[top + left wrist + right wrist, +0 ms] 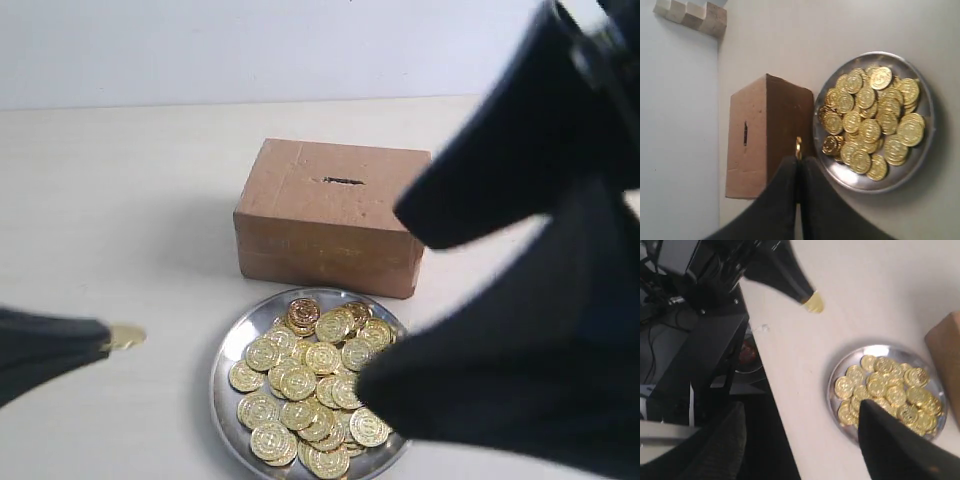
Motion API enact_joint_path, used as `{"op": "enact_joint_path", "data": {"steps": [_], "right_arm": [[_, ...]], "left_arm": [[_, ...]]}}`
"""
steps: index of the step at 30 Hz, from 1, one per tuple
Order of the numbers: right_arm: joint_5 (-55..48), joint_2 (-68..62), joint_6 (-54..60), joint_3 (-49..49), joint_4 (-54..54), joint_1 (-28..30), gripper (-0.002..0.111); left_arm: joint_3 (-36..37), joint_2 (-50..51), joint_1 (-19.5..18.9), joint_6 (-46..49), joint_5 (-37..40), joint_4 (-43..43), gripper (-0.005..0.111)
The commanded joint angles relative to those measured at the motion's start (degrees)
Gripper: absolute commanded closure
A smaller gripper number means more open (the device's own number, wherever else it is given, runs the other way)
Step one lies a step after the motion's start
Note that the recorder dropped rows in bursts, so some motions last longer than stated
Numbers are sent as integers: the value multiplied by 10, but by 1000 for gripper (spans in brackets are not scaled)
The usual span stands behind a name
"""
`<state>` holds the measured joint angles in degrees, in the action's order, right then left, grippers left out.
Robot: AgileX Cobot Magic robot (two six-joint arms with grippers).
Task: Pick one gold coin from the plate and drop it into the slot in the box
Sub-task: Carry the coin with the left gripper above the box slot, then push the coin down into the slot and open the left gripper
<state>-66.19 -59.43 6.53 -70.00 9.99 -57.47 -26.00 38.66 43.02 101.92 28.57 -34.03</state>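
The brown cardboard box [330,215] stands mid-table, its dark slot [341,181] in the top face. In front of it lies the silver plate [240,340], heaped with gold coins [310,385]. My left gripper [105,340] hangs left of the plate, shut on one gold coin [125,336]. In the left wrist view that coin [798,148] stands edge-on between the fingertips, with the box [767,135], slot [745,133] and plate [850,177] beyond. My right gripper [385,300] is open, close to the camera, over the plate's right side; nothing shows between its fingers.
The right wrist view shows the plate [850,357], the left gripper [805,296] with its coin [814,302], a box corner [947,350] and the table edge with dark equipment [695,340] below. Pale blocks [690,15] lie far to the right of the box.
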Motion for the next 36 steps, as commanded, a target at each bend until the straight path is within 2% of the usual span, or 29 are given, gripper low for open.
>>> {"op": "enact_joint_path", "data": {"steps": [1, 4, 9, 11, 16, 22, 28, 36], "right_arm": [[5, 43, -9, 95, 22, 1, 50], [52, 78, -2, 166, 53, 1, 61], [165, 152, -5, 275, 70, 1, 100], [203, 185, -6, 309, 72, 1, 108], [294, 250, -35, 389, 84, 1, 108], [314, 266, -58, 459, 103, 1, 108], [357, 266, -49, 491, 131, 1, 108], [357, 266, -40, 491, 135, 1, 108]], "left_arm": [[-144, 197, 4, 13, -13, 4, 107], [-236, 309, 4, 13, 3, 4, 107], [-364, 448, 4, 8, 29, 4, 107], [-398, 489, 4, -5, 29, 6, 107], [-483, 565, 4, -82, 42, 88, 107], [-610, 672, 4, -243, 133, 259, 107], [-741, 782, 4, -319, 198, 299, 107], [-790, 831, -3, -352, 262, 320, 107]]}}
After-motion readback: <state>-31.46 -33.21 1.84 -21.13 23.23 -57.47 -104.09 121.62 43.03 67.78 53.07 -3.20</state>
